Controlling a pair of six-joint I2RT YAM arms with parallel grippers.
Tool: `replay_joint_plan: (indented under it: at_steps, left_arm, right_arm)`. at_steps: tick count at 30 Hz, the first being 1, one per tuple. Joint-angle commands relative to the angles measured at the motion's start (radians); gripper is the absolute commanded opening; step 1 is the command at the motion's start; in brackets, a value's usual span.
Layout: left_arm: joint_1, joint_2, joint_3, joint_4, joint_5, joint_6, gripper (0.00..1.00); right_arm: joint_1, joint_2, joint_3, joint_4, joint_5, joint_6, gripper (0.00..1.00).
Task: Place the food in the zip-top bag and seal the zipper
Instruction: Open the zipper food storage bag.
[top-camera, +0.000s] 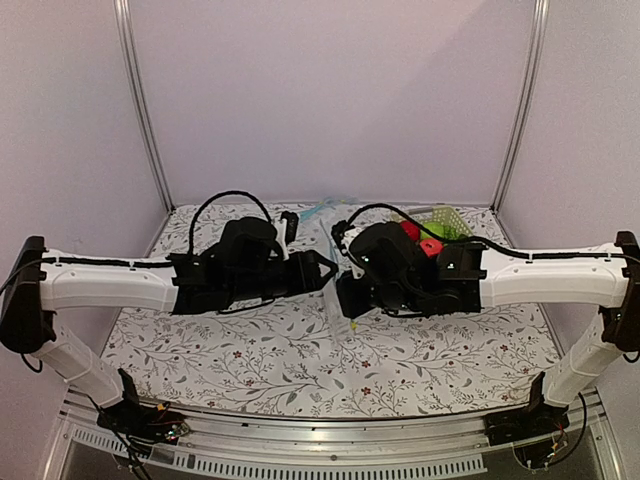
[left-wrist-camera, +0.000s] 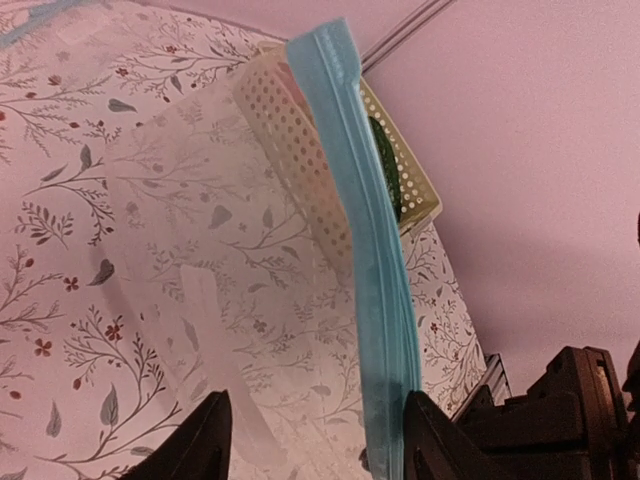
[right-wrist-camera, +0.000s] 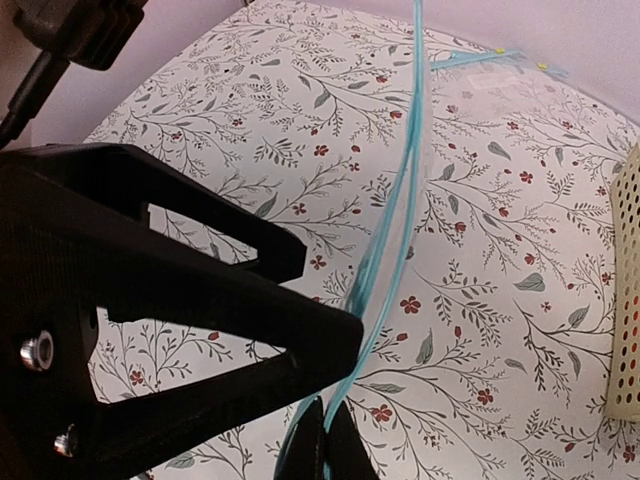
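Fingers first: my right fingers (right-wrist-camera: 326, 440) are pinched shut on the zipper (right-wrist-camera: 395, 230), holding the thin blue strip right at their tips. My left fingers (left-wrist-camera: 317, 405) are about half open. The zip-top bag (left-wrist-camera: 200, 250) hangs between them, and its blue strip runs down close to one of them. I cannot see either left finger pressing on the plastic. The two arms reach in from the left and right sides and meet over the middle of the bench (top-camera: 250, 360), so the bag is held up in the air there, between the two sets of fingers. The bag is clear and crinkly, and I can see the flower cloth through it. In the right wrist view the strip looks like two thin blue lines running side by side, and I cannot tell if the mouth is shut. The food is well apart from the bag, in a pale basket (top-camera: 452, 218) with little holes that sits by the far right corner of the bench. In it I can see the round red fruit (top-camera: 409, 229) and the orange-red piece (top-camera: 432, 247), with something bright green beside them. The left wrist view shows something dark green in the basket too, but I cannot tell what it is. Another clear bag (right-wrist-camera: 490, 70) lies flat near the far edge of the bench.
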Motion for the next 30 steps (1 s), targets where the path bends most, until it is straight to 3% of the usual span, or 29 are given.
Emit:
replay_joint_plan:
  at_steps: [1,5,10,22,26,30]
  left_arm:
    - [0.015,0.025,0.020,-0.009,-0.003,0.006,0.59]
    - [0.016,0.028,0.016,-0.014,0.005,0.004,0.43]
    - [0.015,0.028,0.011,-0.035,0.005,-0.001,0.40]
    - [0.020,-0.034,-0.074,-0.045,-0.014,-0.029,0.07]
    - [0.025,-0.057,-0.089,-0.045,0.002,-0.032,0.00]
    - [0.036,-0.088,-0.083,-0.118,0.017,-0.011,0.00]
  right_arm:
    - [0.011,0.026,0.030,-0.019,0.030,-0.017,0.00]
    - [0.014,0.025,0.027,-0.021,0.036,-0.016,0.00]
    - [0.013,0.023,0.025,-0.024,0.060,-0.013,0.00]
    - [0.014,0.024,0.029,-0.056,0.134,0.038,0.00]
    - [0.013,0.037,0.049,-0.111,0.190,0.073,0.00]
    - [-0.006,0.048,0.056,-0.158,0.234,0.139,0.00]
